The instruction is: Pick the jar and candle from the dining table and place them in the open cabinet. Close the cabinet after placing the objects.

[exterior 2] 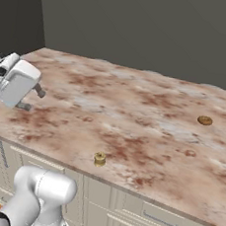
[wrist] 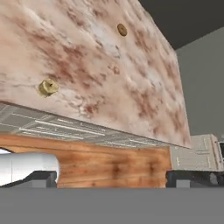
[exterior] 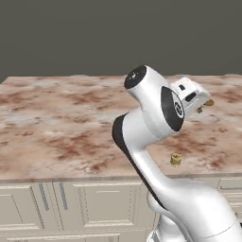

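The dining table has a reddish-brown marbled top over a cream panelled base. The candle, a tiny yellow cylinder, stands near the table's front edge. My gripper hovers above the table, up and to the left of the candle in the right base view. It is open with nothing between its fingers. The jar and the cabinet are out of view.
A small flat brown disc lies farther back on the table, to the right. Cream drawer fronts run below the front edge. Wooden floor shows beneath. A dark wall stands behind the table.
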Controlling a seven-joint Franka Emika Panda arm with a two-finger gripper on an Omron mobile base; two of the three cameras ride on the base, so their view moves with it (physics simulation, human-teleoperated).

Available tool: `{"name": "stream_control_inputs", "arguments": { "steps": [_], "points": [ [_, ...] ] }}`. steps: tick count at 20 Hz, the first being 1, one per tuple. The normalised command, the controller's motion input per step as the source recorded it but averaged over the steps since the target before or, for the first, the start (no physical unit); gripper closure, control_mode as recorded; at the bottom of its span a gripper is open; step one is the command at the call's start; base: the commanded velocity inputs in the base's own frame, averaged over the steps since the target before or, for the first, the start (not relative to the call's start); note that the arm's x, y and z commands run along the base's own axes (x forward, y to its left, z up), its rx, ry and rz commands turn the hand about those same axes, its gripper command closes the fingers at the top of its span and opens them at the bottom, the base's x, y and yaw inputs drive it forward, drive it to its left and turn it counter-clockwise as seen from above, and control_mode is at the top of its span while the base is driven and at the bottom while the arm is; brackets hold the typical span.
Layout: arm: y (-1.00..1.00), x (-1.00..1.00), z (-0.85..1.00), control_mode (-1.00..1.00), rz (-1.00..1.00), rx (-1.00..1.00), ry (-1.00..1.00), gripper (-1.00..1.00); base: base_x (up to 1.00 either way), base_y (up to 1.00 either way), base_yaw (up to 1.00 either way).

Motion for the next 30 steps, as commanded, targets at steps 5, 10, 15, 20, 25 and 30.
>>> {"name": "stream_control_inputs", "arguments": {
  "steps": [5, 10, 15, 20, 25, 30],
  "points": [
    [-0.71, -0.64, -0.40, -1.00, -0.16, 0.31, -0.22, -1.00, 0.00, 0.00, 0.00],
    [-0.64, -0.08, -0.33, -1.00, -0.17, 0.31, -0.06, -1.00, 0.00, 0.00, 0.00],
    [-0.34, 0.33, -0.38, -1.00, -0.12, 0.28, 0.00, -1.00, 0.00, 0.00, 0.00],
    [-0.01, 0.69, -0.46, -1.00, -0.06, 0.25, 0.01, -1.00, 0.00, 0.00, 0.00],
    [0.00, 0.62, -0.55, -1.00, -0.03, 0.19, 0.01, -1.00, 0.00, 0.00, 0.00],
    [-0.08, 0.30, -0.35, -1.00, 0.01, 0.04, 0.08, -1.00, 0.00, 0.00, 0.00]
  ]
}}
